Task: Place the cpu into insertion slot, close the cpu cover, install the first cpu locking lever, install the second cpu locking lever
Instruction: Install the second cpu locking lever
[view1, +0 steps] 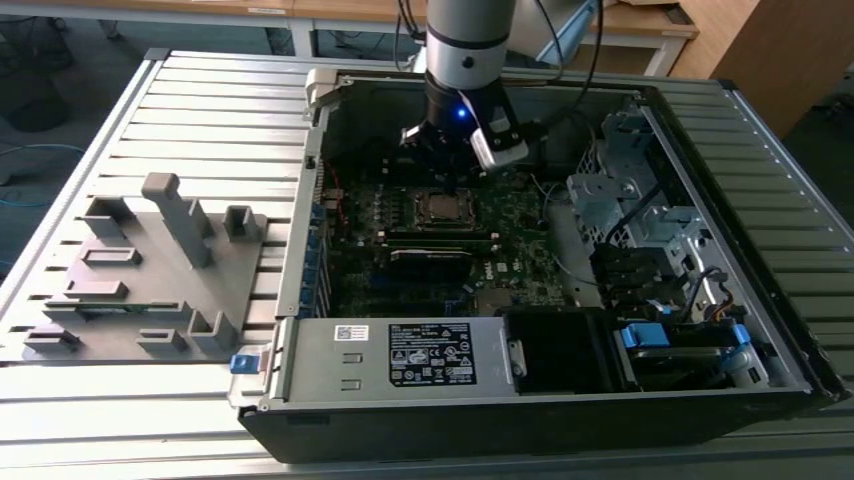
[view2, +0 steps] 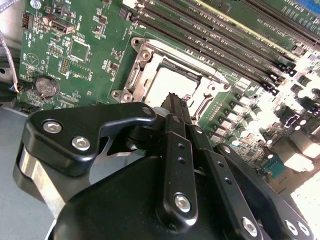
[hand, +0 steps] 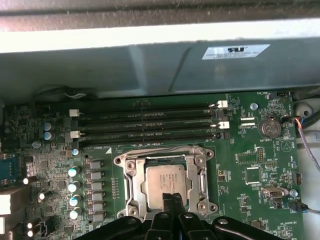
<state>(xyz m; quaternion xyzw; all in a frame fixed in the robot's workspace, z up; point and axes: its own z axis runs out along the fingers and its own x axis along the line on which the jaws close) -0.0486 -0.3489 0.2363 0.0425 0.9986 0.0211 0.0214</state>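
Grey moulded fixture tray: lying on the slatted metal worktop toward the exterior view's left, carrying upright grey posts and blocks, sitting just beside the open computer case.

Computer case: lying open on the worktop, occupying the centre and the exterior view's right; a silver power supply unit is running along its near edge, with drive cages and blue-tabbed cabling crowding its right side.

Green circuit board: lying flat on the case floor. Long black memory slots are running in parallel rows just beside the socket; a round coin battery is sitting near one board corner in the first wrist view.

Insertion slot: sitting near the middle of the board, ringed by its metal rim.

Cpu: lying flat inside the insertion slot, its dull silver top facing up; showing in both wrist views.

Cpu cover: lying down flat over the socket, its frame bordering the cpu through the square window.

Gripper: hanging on the arm directly above the far edge of the socket, its black fingers pressing together with no gap between them, carrying nothing, the tips hovering at or just over the edge of the cpu; contact cannot be told.
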